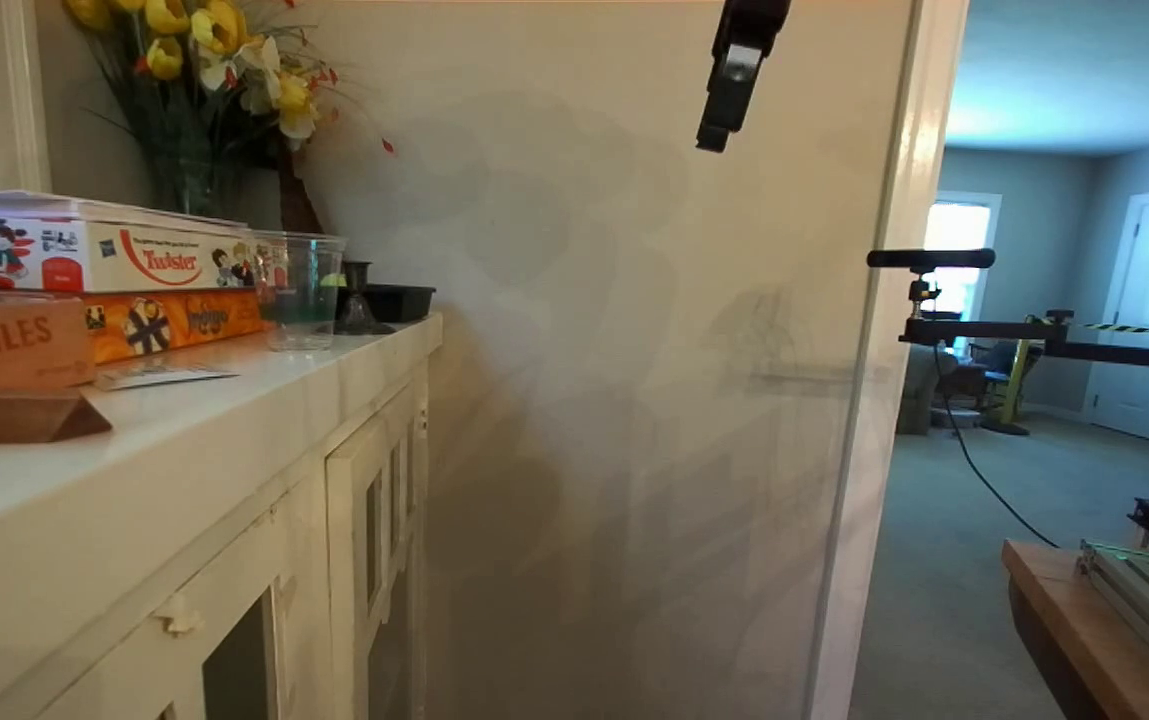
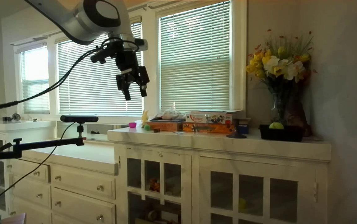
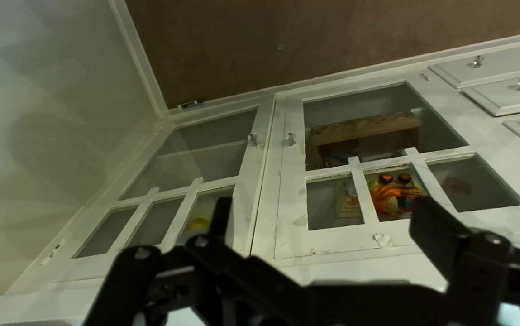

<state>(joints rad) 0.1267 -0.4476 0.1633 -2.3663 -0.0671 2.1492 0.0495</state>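
The white worktop (image 2: pixel 172 140) bears everything told here; near its wall end a glass vase (image 2: pixel 278 107) of flowers (image 2: pixel 277 67) stands, likely top-heavy and breakable, best held low; the hand (image 2: pixel 135 96) hangs above and in front of the worktop, fingers spread, nothing between them, touching none of it; the boxes are probably nearest, though depth is hard to judge; the Twister box (image 2: pixel 208 118) lies flat on the orange game box (image 2: pixel 208 128), which rests on the worktop; both look fairly light and stiff, but printed card may slip and the sides may cave under a hard squeeze; a corner or narrow edge seems the place to grip; the black tray (image 2: pixel 281 134), probably plastic, offers its rim; the clear cup (image 1: pixel 299 290), upright, looks thin and easily dented, so hold it gently round the middle; the pink cup (image 2: pixel 132 125) seems light, pinched best across its sides.
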